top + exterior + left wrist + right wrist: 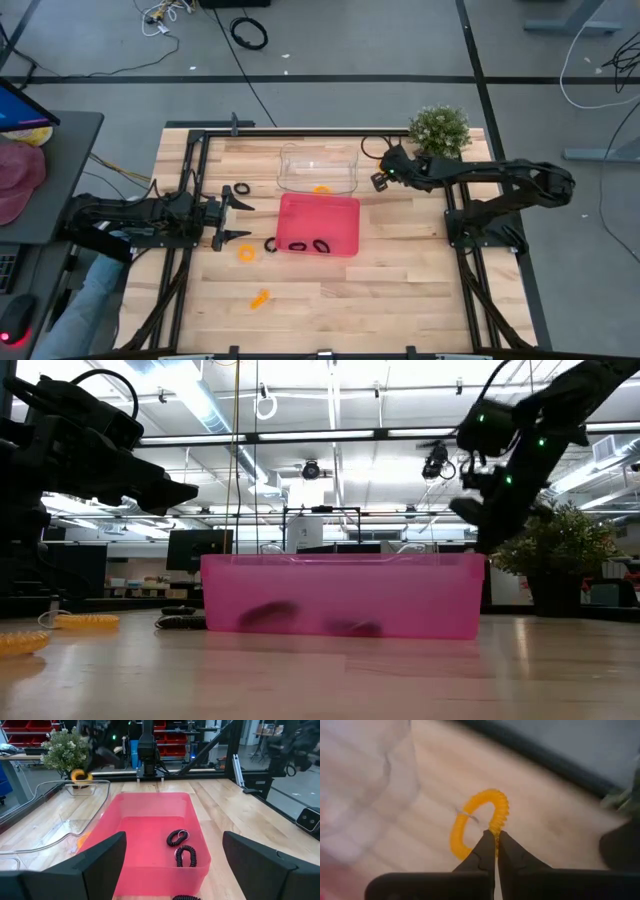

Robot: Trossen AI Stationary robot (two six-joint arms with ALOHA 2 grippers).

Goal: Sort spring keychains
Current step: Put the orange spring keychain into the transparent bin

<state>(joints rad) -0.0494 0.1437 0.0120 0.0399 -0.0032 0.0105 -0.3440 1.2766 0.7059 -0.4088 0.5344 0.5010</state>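
Observation:
My right gripper (381,181) hovers beside the far right corner of the clear tray (290,160), shut on an orange spring keychain (480,820), also seen as an orange keychain (80,775) in the left wrist view. The pink tray (340,205) holds two black keychains (177,837) (186,855). Another orange keychain (321,188) lies in the clear tray. On the table lie a black keychain (242,190), a second black one (271,244) by the pink tray, and two orange ones (246,253) (260,298). My left gripper (240,220) waits open at the table's left. My right gripper pinches one spot of the orange keychain's coil (496,822) between its two fingertips, only at their free ends. The fingers slant downward toward the table's left. The loop sticks out past the tips, lifted clear of the table and the clear tray.
A small potted plant (440,128) stands at the far right corner, just behind my right arm. Bare wood lies along the near side of the table and to the right of the pink tray.

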